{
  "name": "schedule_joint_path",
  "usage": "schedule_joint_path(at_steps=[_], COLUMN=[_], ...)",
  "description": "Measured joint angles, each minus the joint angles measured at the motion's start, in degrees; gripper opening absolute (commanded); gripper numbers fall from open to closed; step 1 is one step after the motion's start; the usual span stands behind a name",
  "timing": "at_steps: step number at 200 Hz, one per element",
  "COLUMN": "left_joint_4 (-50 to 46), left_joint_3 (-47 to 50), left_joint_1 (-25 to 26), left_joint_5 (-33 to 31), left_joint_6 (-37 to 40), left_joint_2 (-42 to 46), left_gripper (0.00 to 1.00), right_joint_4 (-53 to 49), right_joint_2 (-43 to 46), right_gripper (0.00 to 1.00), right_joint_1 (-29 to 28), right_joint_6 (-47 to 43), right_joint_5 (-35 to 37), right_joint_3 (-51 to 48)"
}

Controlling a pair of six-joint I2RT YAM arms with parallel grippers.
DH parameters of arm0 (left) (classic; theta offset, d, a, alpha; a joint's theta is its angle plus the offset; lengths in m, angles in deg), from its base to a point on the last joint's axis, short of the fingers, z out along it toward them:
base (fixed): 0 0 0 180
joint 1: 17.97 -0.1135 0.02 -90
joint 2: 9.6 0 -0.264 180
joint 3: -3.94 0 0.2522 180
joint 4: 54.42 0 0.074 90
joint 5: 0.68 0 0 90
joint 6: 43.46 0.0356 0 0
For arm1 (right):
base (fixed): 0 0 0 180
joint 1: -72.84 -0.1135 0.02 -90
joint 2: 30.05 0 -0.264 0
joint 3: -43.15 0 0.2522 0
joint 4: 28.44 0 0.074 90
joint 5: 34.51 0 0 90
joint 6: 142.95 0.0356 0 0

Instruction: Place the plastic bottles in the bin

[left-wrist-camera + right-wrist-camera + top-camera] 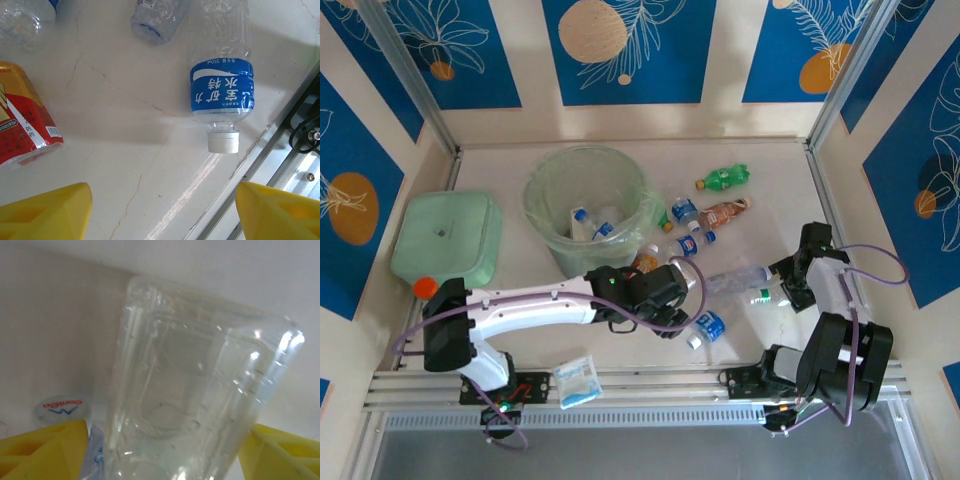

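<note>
Left gripper (162,200): open, nothing between its fingers, hanging over bare bench (125,165). A blue-label bottle (222,92) lies flat just beyond it, and a red-label bottle (22,122) lies near, apart from it. Right gripper (165,432): open around a clear bottle (190,390) at the bench's right side. Bin (535,205): upright, far centre, with some bottles (590,222) inside. A green bottle (723,178) lies right of it.

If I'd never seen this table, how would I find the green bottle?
Find the big round pale-green bin in the middle of the table. To its right lies a loose group of bottles; go to the one closest to the back wall. That green bottle is green all over with a yellowish cap, while the others near it are clear or brown-labelled.
</note>
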Motion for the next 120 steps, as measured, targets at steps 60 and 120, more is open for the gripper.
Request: schedule_joint_path(at_steps=[60, 120], left_joint_4=[0.4, 0.4], left_joint_3=[0.0, 0.0], left_joint_1=[0.0, 0.0], left_joint_5=[0.0, 0.0], left_joint_6=[0.0, 0.0], left_joint_2=[-0.1, -0.6], left_gripper=[0.75, 0.75], right_joint_4=[4.3, 6.1], right_joint_2=[-6.1, -9.9], right_gripper=[0.77, 0.69], right_joint_1=[0.1, 0.1], right_joint_6=[-1.2, -1.9], right_joint_5=[-1.8, -2.2], right_joint_3=[2.0, 2.0])
